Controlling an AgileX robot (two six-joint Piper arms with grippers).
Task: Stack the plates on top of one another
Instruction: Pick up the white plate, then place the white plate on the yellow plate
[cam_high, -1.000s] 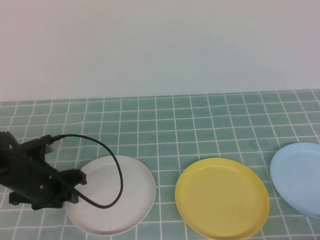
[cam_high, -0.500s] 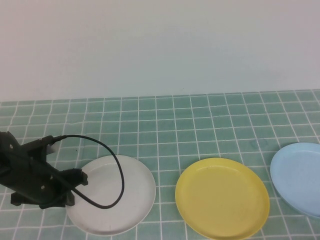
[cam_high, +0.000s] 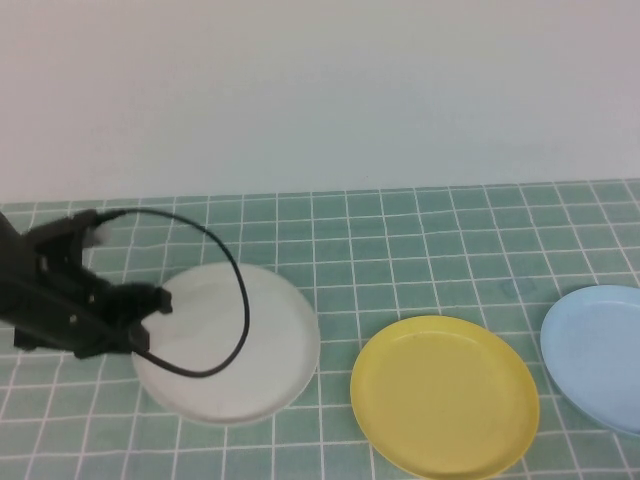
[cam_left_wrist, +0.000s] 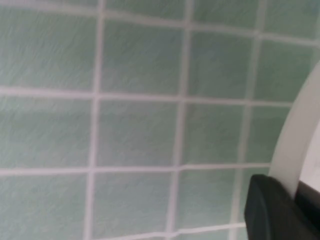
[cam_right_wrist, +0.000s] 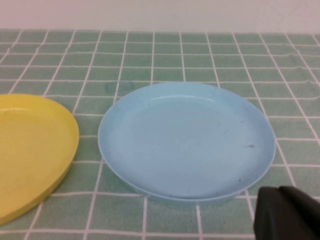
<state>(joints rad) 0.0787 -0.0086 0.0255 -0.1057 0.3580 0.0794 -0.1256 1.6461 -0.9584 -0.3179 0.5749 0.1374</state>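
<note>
My left gripper (cam_high: 140, 325) is shut on the left rim of the white plate (cam_high: 240, 345), which hangs slightly raised over the tiled table. In the left wrist view that white plate's rim (cam_left_wrist: 296, 145) runs between the dark fingers (cam_left_wrist: 270, 210) of the left gripper (cam_left_wrist: 295, 192). The yellow plate (cam_high: 445, 395) lies flat at the front middle and also shows in the right wrist view (cam_right_wrist: 30, 145). At the right edge rests the light blue plate (cam_high: 600, 355), lying just ahead of my right gripper (cam_right_wrist: 287, 212), which is shut and empty. That blue plate (cam_right_wrist: 185, 140) lies in the middle of the right wrist view.
The table wears a green tiled cloth (cam_high: 400, 250) that runs back to a plain white wall (cam_high: 320, 90). A black cable (cam_high: 235, 300) loops from the left arm over the white plate.
The left gripper has shut on the white plate's rim and risen, carrying the plate up and slightly away from the front edge. The yellow and blue plates have not moved.
</note>
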